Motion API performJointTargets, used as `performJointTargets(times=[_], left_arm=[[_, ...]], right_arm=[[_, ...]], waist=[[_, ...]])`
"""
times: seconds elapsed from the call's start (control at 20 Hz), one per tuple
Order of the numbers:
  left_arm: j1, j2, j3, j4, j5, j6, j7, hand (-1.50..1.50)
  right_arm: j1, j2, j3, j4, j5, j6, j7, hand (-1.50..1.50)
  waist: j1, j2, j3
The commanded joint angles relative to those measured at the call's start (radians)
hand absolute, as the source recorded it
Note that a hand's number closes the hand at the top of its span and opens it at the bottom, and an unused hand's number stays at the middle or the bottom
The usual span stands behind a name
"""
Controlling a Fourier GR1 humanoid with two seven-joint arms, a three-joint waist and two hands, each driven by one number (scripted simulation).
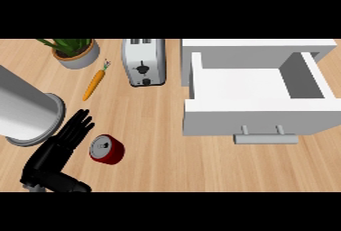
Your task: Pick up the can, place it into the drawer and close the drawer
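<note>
Head view: our left hand (63, 140) lies released, fingers straight, just left of the red can (106, 149) standing on the counter (153, 153); right hand is out of view. We should curl round the can's side, keeping it upright. Drawer (256, 88) is pulled open, well right, with nothing visible inside.

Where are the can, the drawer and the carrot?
can (106, 149), head view, on its red side and silver top.
drawer (256, 118), head view, on its white front panel.
carrot (93, 84), head view, on the middle of its orange body.
</note>
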Motion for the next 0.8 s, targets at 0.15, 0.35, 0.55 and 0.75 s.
performJointTargets(times=[0.15, 0.35, 0.55, 0.75], left_arm=[[-0.098, -0.02, -0.002, 0.252, -0.149, 0.038, -0.174, -1.5], [-0.094, 0.041, 0.041, 0.334, -0.13, -0.034, -0.229, -1.5], [-0.118, 0.059, 0.046, 0.463, -0.169, -0.06, -0.34, -1.5], [-0.2, 0.066, 0.053, 0.647, -0.203, -0.062, -0.419, -1.5]], right_arm=[[0.002, 0.026, -0.033, -0.012, -0.001, 0.04, 0.003, -1.5], [0.009, 0.039, -0.057, -0.051, -0.011, 0.047, 0.036, -1.5], [-0.02, 0.028, -0.074, -0.02, -0.028, 0.074, 0.042, -1.5], [-0.002, 0.026, -0.101, -0.095, -0.09, 0.037, 0.124, -1.5]], waist=[[-0.003, 0.0, 0.0], [-0.002, 0.0, 0.0], [0.0, 0.0, 0.0], [-0.005, 0.001, 0.0]])
